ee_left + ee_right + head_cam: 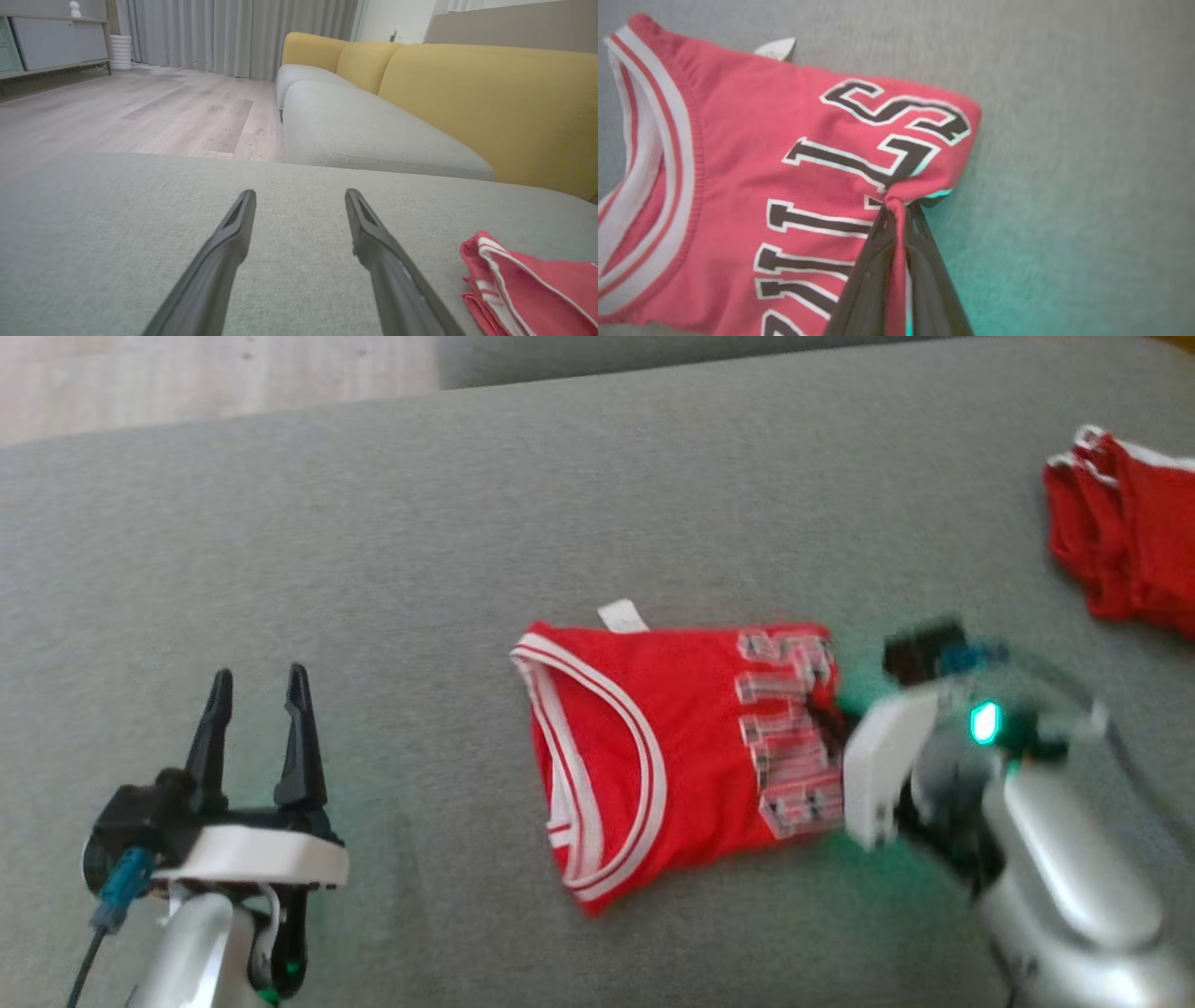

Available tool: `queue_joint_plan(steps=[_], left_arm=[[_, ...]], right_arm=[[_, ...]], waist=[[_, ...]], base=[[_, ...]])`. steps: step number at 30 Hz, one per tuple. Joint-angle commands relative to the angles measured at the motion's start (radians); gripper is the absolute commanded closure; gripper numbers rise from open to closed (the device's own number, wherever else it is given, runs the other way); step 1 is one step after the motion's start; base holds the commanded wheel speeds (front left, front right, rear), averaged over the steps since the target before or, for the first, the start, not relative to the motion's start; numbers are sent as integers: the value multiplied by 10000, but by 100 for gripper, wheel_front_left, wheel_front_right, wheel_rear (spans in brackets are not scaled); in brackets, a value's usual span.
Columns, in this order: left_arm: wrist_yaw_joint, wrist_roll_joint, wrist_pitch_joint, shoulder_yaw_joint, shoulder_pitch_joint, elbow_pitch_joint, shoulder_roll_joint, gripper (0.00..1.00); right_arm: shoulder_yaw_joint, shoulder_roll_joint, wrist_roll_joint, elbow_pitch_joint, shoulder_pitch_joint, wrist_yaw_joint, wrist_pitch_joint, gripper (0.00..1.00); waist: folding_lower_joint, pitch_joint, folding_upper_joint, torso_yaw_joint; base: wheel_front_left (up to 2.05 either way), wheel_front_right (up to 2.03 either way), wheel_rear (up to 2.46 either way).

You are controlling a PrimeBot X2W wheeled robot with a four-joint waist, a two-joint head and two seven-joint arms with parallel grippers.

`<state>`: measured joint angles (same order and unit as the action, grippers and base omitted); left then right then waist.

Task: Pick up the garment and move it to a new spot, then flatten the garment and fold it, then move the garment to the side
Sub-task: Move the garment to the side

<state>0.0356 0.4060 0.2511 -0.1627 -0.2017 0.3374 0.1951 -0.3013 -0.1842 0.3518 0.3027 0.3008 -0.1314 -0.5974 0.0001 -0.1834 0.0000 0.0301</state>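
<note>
The garment [681, 756] is a red jersey with white-striped trim and black lettering, lying folded on the grey cushion [467, 523] at mid-frame. My right gripper [834, 714] is at the jersey's right edge, shut on a pinched fold of red cloth. In the right wrist view the garment [752, 177] bunches up between the fingers [871, 261] of my right gripper [899, 212]. My left gripper [259, 689] stands open at the lower left, well apart from the jersey. Nothing sits between the spread fingers of the left gripper [300, 198], and the garment [528, 284] lies to its right.
A second red garment [1125, 532] lies at the cushion's right edge. Wooden floor [187, 373] shows beyond the far edge. The left wrist view looks toward a grey and yellow sofa [420, 93], curtains and a cabinet [51, 42].
</note>
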Motion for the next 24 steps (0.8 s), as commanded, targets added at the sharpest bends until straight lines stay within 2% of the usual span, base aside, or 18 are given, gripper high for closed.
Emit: queue_joint_plan(steps=[1,7,12,16,24], left_arm=[[19,7,91,374,-521,-384,182,0],[-38,-147,98,498,-754,-731,403,0],[-106,-220,98,581,-959,-1114,552,0],[-98,-313,-8,530,-1221,-1458,722,0],[-97,-478,-296,355,-1615,-1993,957,0]], right_arm=[[-334,-268,105,-533,941,7,51,100],[-1894,-1566,791,-684,3625,7,-251,100],[-2567,-2730,1125,-385,5358,7,-205,100],[-2669,-3630,1253,6,6277,7,72,100],[-1877,-5062,1113,784,6867,7,851,100]], waist=[[-1,-190,0,294],[-1,-809,0,1336],[-1,-1408,0,2063],[-1,-1899,0,2396],[-1,-2647,0,2472]], base=[[0,0,0],[0,0,0],[0,0,0],[0,0,0],[0,0,0]])
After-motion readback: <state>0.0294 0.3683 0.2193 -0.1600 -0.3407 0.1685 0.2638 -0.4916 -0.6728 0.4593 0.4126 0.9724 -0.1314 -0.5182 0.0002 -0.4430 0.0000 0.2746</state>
